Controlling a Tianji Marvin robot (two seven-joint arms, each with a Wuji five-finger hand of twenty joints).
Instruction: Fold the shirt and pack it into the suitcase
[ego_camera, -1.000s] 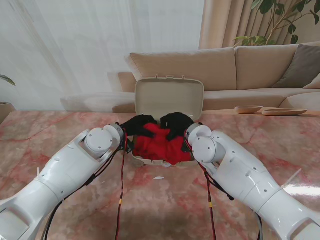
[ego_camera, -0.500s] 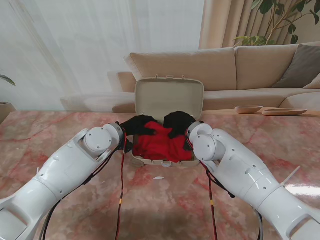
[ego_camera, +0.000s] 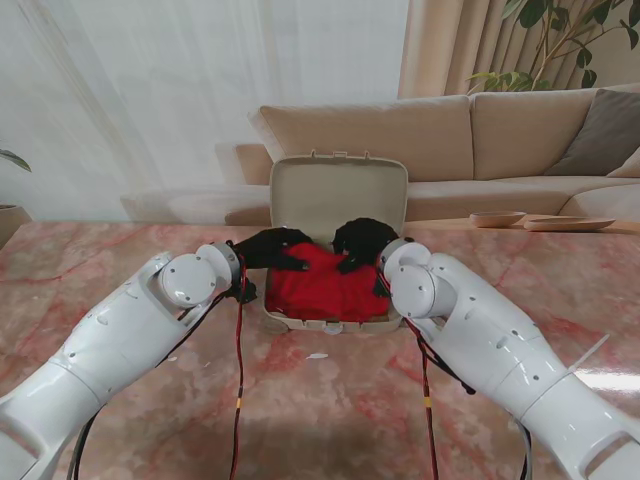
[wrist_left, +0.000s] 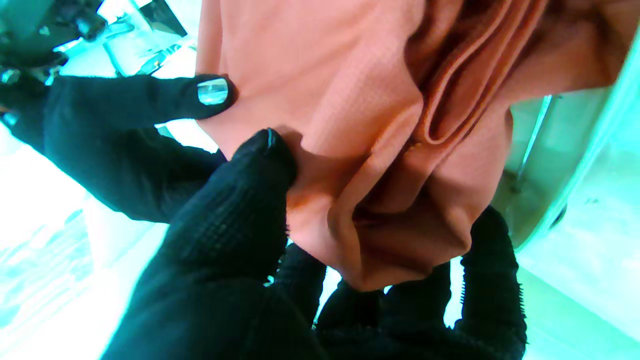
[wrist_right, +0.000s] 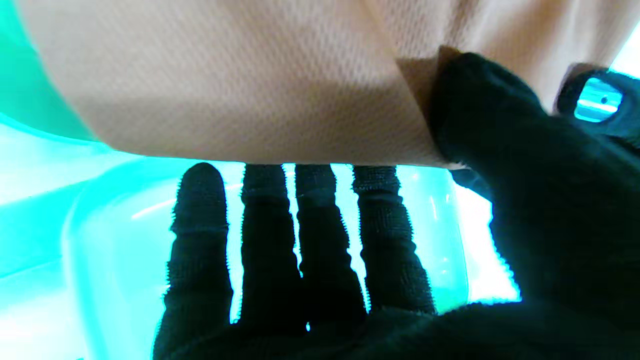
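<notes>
No writing or brand legible anywhere. Table (ego_camera: 120, 255), pink marble, wide bare room L, R & nearer to me of the case. Case (ego_camera: 330, 323) sits mid-table, lid (ego_camera: 338, 195) upright at far side. Shirt (ego_camera: 325, 288), red, folded, fills the case, edges inside the rim. L hand (ego_camera: 277, 248) is letting go of the shirt's far L edge, thumb w/ fingers opening. R hand (ego_camera: 362, 243) is letting go of far R edge, fingers under, thumb on top.
</notes>
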